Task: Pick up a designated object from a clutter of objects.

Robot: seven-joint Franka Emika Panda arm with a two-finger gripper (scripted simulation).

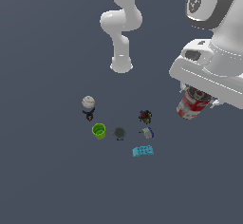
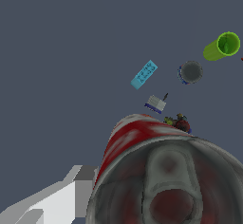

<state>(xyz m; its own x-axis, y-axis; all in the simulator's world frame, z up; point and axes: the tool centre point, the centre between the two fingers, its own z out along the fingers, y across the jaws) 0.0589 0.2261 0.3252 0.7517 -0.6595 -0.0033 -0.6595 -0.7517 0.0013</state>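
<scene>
The red and white can [image 1: 191, 106] hangs tilted under my gripper [image 1: 194, 99], high above the floor at the exterior view's right. My gripper is shut on it. In the wrist view the can [image 2: 156, 171] fills the foreground, its dark top and silver rim facing the camera, with one grey finger [image 2: 57, 199] beside it. The rest of the clutter lies below: a white ball [image 1: 88, 101], a green cup [image 1: 98, 131], a grey round piece [image 1: 119, 133], a blue studded brick [image 1: 143, 150] and a dark multicoloured toy [image 1: 145, 116].
A small dark figure [image 1: 89, 115] lies just under the white ball. A small grey-white block [image 1: 148, 133] rests between the toy and the brick. The arm's white base [image 1: 121, 65] stands behind the clutter. The floor is plain dark grey.
</scene>
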